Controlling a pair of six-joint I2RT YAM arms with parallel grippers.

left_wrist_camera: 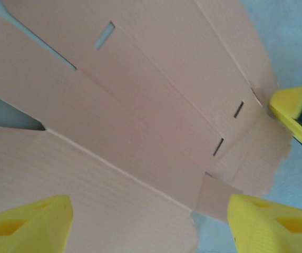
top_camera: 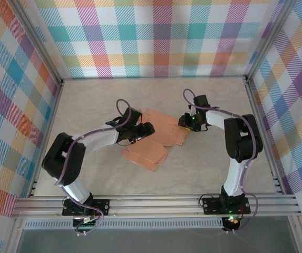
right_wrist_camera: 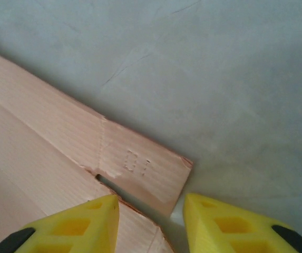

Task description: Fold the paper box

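Plainly unfolded, the paper box [top_camera: 146, 155] lies at mid-surface [top_camera: 98, 174] as a flat salmon-orange sheet with creases, narrow slots and notched flaps. Over its left part the left end effector [left_wrist_camera: 149, 224] hovers released, fingers wide. At its right edge the right end effector [right_wrist_camera: 152, 213] stands parted, a flap corner between the fingers, unclamped. Embossed marks on that flap are unreadable, and both wrist views cut the sheet off.
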